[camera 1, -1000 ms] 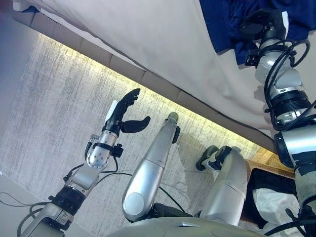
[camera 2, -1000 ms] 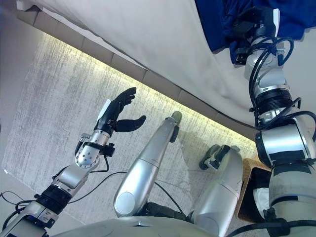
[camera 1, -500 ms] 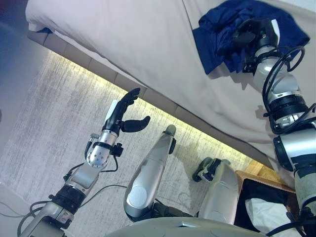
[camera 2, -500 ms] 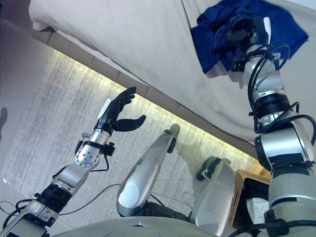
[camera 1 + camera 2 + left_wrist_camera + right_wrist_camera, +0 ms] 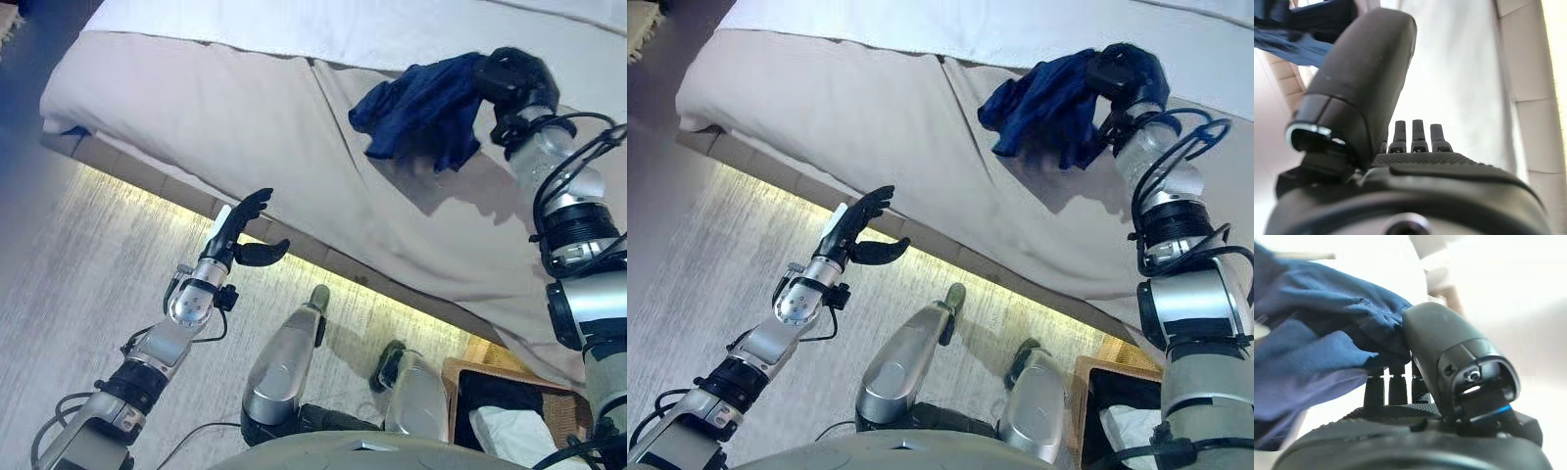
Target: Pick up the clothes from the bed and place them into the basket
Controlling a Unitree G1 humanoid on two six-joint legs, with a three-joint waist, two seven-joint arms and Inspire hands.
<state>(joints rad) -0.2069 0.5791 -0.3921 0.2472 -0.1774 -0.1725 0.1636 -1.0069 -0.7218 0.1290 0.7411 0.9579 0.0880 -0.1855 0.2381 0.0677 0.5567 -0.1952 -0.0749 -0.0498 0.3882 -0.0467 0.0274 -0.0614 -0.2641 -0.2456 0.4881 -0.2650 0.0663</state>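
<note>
**Right hand clamped on blue garment above the bed**

Your left hand (image 5: pixel 238 238) hung over the floor (image 5: pixel 88 264) just off the bed's near edge, fingers straight and spread, thumb out to the side, nothing in it. Its wrist view showed the same: fingers straight, thumb clear of them.

The bed (image 5: pixel 196 117) ran across the upper part of both eye views, a beige cover draped down its side, a white sheet (image 5: pixel 323 29) above that. A lit strip glowed under its frame.

Further right, the dark blue garment (image 5: pixel 416 108) hung bunched and raised off the cover, casting a shadow on it. Your right hand (image 5: pixel 1127 73) was at the garment's upper right end. In the right wrist view, thumb and fingers were closed with the cloth pinched between them.

At the lower right, beside the bed's corner, you had the wicker basket (image 5: pixel 460 377) on the floor, dark-lined, with white cloth (image 5: pixel 509 436) already inside. The blue garment was well apart from it.
</note>
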